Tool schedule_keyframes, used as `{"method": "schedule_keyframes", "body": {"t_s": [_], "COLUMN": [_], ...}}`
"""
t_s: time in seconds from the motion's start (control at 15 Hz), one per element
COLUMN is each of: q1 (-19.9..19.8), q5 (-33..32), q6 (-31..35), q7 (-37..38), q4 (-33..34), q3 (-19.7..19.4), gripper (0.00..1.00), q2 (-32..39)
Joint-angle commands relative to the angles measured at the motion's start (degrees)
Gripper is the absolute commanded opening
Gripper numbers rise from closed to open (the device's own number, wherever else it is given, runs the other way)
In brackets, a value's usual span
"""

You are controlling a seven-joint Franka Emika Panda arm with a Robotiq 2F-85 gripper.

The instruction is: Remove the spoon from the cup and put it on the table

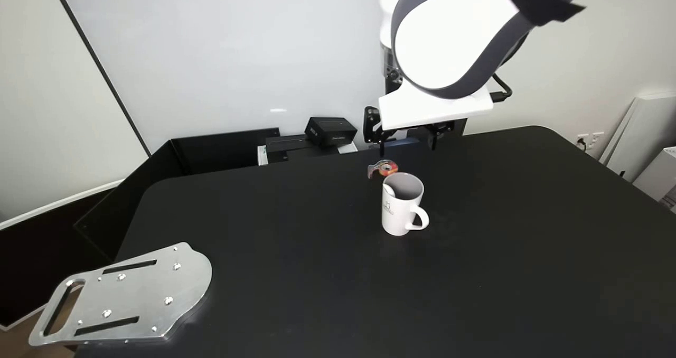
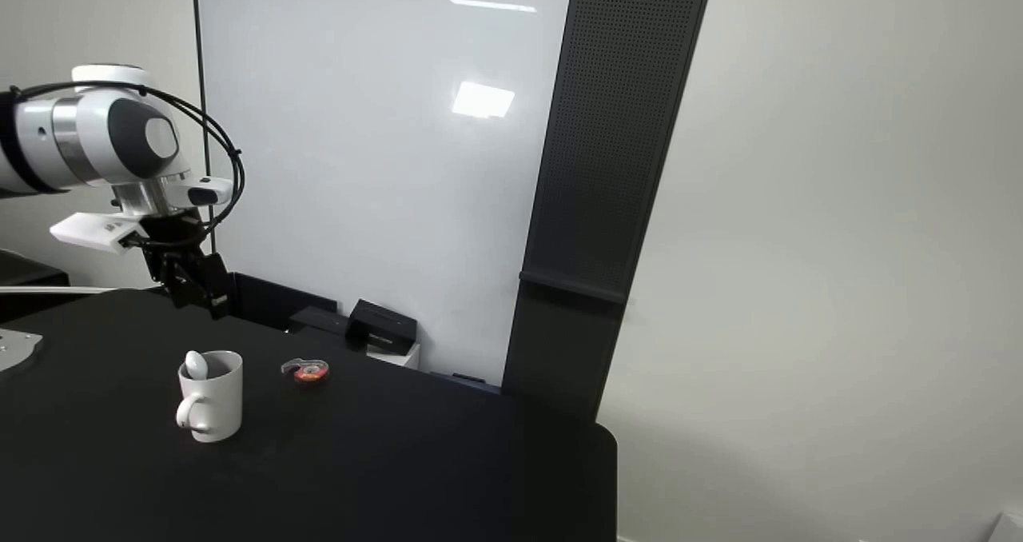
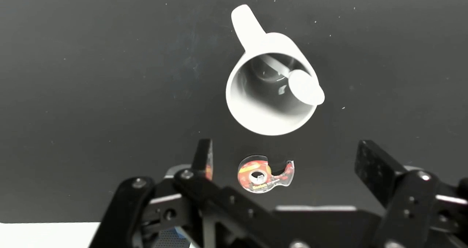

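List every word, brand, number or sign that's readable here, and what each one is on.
"Scotch", most likely: yellow lettering on the tape dispenser in the wrist view; its other print is too small to read.
White cup: a small dark mark with lettering beneath, too small to read.
Black box: pale lettering, too small and blurred to read.
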Motion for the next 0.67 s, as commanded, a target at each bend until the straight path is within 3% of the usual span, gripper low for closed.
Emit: {"method": "schedule_keyframes", "body": {"t_s": [0.0,0.6], "q1": [1.11,1.5], "q5": [-1.24,-0.68], "q6": [-2.42,-6.05], "q7": [2.55,2.11], "q4": [5.16,11.29], "q3": [-1.08,-0.98], "gripper": [1.0,1.0], "q2": [3.52,8.7]}}
